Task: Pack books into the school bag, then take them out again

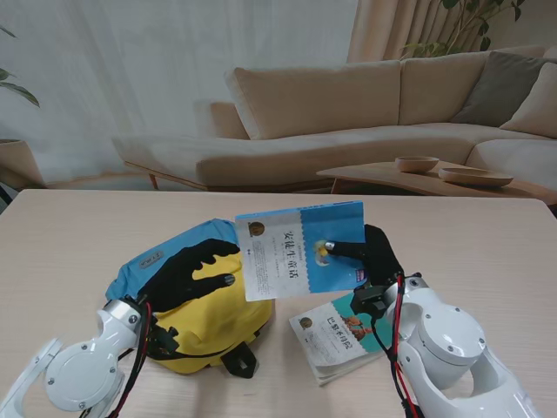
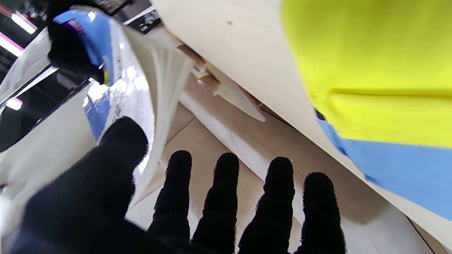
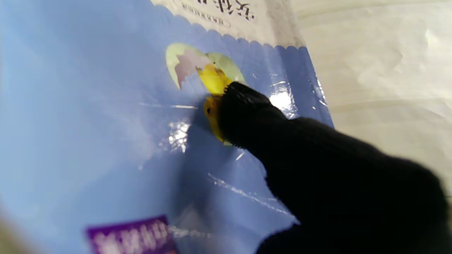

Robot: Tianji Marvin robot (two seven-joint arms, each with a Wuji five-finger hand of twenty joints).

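On the left of the pale wood-grain table (image 1: pixel 78 235), the left hand (image 1: pixel 193 272), in a black knit glove, is held in the air above the soft yellow-and-blue fabric school bag (image 1: pixel 218 322). Its fingers are spread apart, grip nothing and point to the right, toward the raised book. In the left wrist view the fingertips (image 2: pixel 227 165) fan out with the bag's yellow panel to one side; they are in free air, clear of the cloth.

Just right of that hand, the glossy blue-and-white paperback (image 1: pixel 300 250) hangs clear of the table, its near-left corner overlapping the bag's upper right edge. Its long axis runs left to right, slightly tilted, cover facing the camera. From the left wrist its page block (image 2: pixel 166 81) fans loosely, so the book is limp rather than stiff, and the laminated cover looks slick.

Farther right, the right hand (image 1: pixel 370 257), also black-gloved, pinches this book by its right end: the thumb (image 3: pixel 247 109) presses on the yellow chick picture, with the other fingers hidden behind the cover. The right hand is therefore the carrying hand, with the bag lying to the left of it and the left hand still clear of the bag.

Nearer to me, between the bag and the right forearm, a second teal-covered paperback (image 1: pixel 338 338) lies flat on the table, slanted.

Which way the held book is travelling cannot be read here; either way its left edge is what meets the bag.
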